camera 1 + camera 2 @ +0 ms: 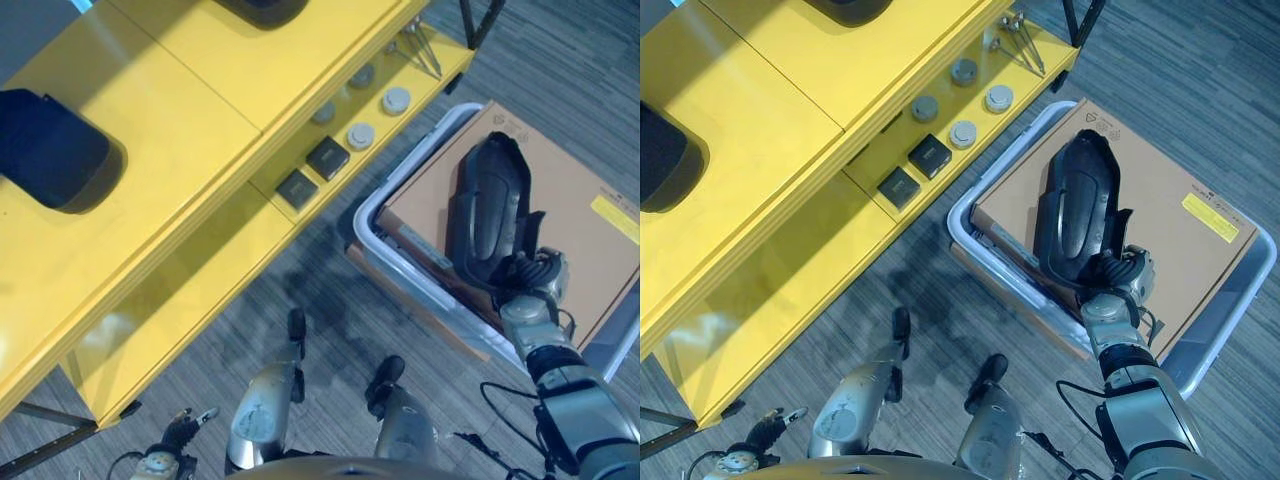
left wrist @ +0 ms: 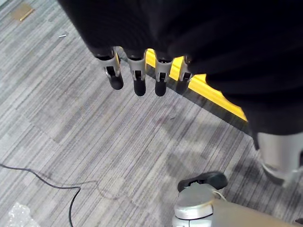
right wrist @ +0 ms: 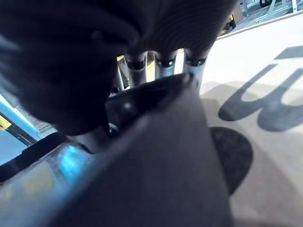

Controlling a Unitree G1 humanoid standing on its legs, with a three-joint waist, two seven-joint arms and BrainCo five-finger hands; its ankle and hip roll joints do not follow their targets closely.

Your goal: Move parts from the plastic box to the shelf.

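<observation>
The right hand (image 1: 1123, 275) reaches into the plastic box (image 1: 962, 232), fingers wrapped around the black part (image 1: 1077, 205). The left hand (image 2: 137, 75) hangs down, fingers loose.

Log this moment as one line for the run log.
right hand: shut on black part | part: over cardboard in plastic box | left hand: open, idle above floor | shelf: awaiting part

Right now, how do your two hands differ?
The right hand is at the black part lying on the cardboard in the plastic box, fingers over its edge; the left hand hangs empty over carpet, fingers straight. The right is reaching forward, the left low by your side.
</observation>
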